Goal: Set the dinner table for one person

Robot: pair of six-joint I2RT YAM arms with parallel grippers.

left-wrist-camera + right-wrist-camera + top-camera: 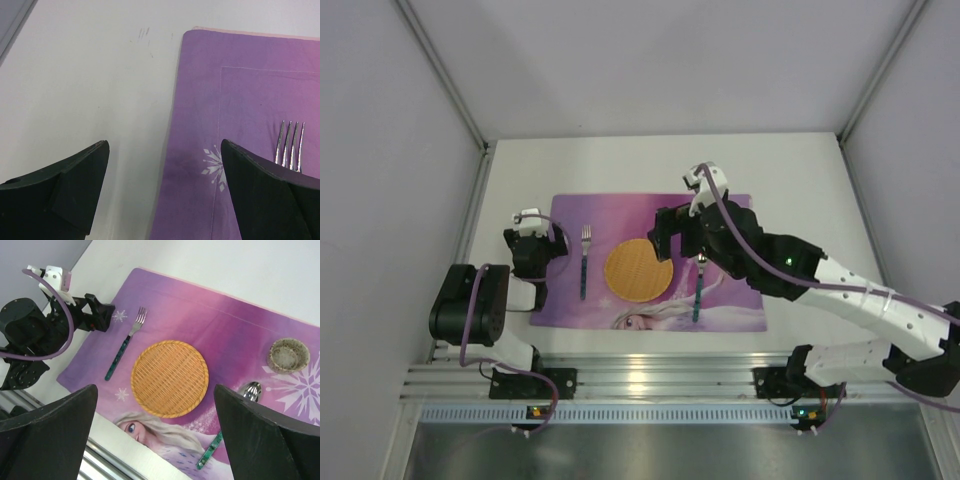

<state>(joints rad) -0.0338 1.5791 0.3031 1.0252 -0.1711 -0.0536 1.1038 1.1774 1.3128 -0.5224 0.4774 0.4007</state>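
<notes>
The white dinner table (800, 170) carries a purple princess placemat (620, 210). On the mat lie a fork (585, 262) on the left, a round wicker plate (638, 270) in the middle and a spoon (699, 290) on the right. My left gripper (542, 243) is open and empty, low over the mat's left edge (190, 150), with the fork's tines (291, 145) just right of it. My right gripper (665, 240) is open and empty, raised above the plate (170, 378). A small speckled bowl (287, 355) stands beyond the spoon (250, 390); my right arm hides it in the top view.
Aluminium rails (640, 380) run along the near edge by the arm bases. Grey walls (420, 100) close in the table on the left, right and far sides. Bare white tabletop (75, 75) lies left of and beyond the mat.
</notes>
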